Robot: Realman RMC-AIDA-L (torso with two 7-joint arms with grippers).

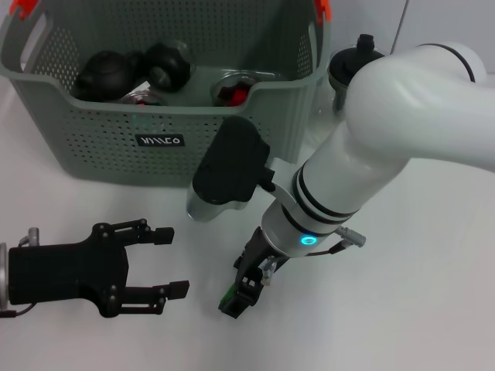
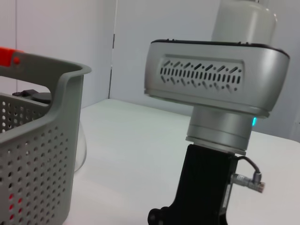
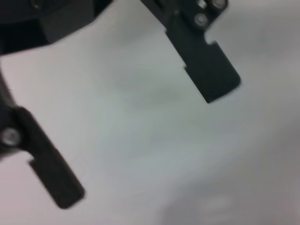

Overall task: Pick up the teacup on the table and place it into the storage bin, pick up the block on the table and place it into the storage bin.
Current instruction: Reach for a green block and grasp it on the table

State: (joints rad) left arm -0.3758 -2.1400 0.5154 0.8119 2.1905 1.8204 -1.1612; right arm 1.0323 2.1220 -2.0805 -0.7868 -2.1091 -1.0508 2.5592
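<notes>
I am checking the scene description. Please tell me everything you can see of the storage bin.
The bin is a large grey basket, plastic by its look, with perforated walls, a smooth rolled rim and orange clips at its top corners. A small black label with white letters sits on its front wall. It stands upright on the white table, at the far side. Inside lie dark round objects and something red. No tool touches it.

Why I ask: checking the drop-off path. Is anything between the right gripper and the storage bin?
Nothing visible: only table surface lies between the open right gripper and the storage bin. The left gripper sits open, off to its left.
</notes>
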